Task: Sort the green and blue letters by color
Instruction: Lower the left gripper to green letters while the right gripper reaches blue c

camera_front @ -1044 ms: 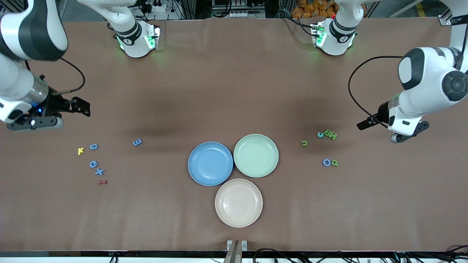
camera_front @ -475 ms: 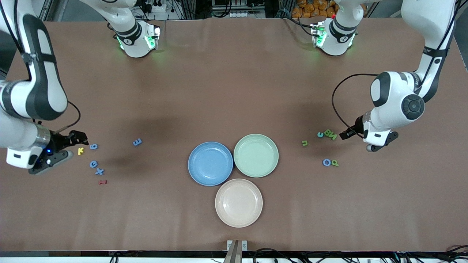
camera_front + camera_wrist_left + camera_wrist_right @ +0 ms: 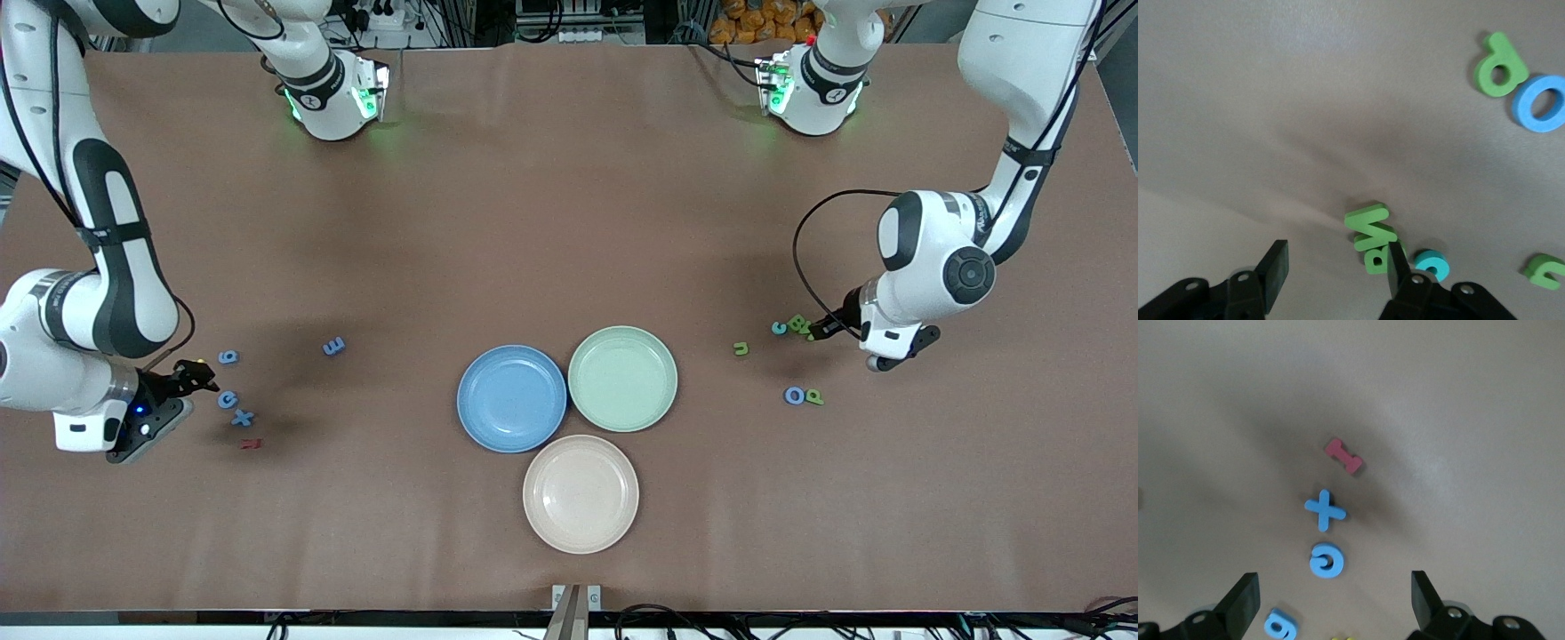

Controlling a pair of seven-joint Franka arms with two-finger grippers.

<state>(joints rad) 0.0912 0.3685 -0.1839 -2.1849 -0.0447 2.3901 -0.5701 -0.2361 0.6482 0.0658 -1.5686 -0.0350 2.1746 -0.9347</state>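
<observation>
Plates are lying empty at table centre, pink plate nearest, blue plate and green plate just farther, probably serving as colour bins. At nine o'clock of them, right gripper is hanging spread wide over blue G and X, likely lining up a pick. At three o'clock, left gripper, jaws apart and holding nothing, is sitting low beside green N. Wrist views are showing those gaps; only front view is showing plates together with blue O touching green P.

Left claw lowered to green N; right claw dropped beside blue G.
</observation>
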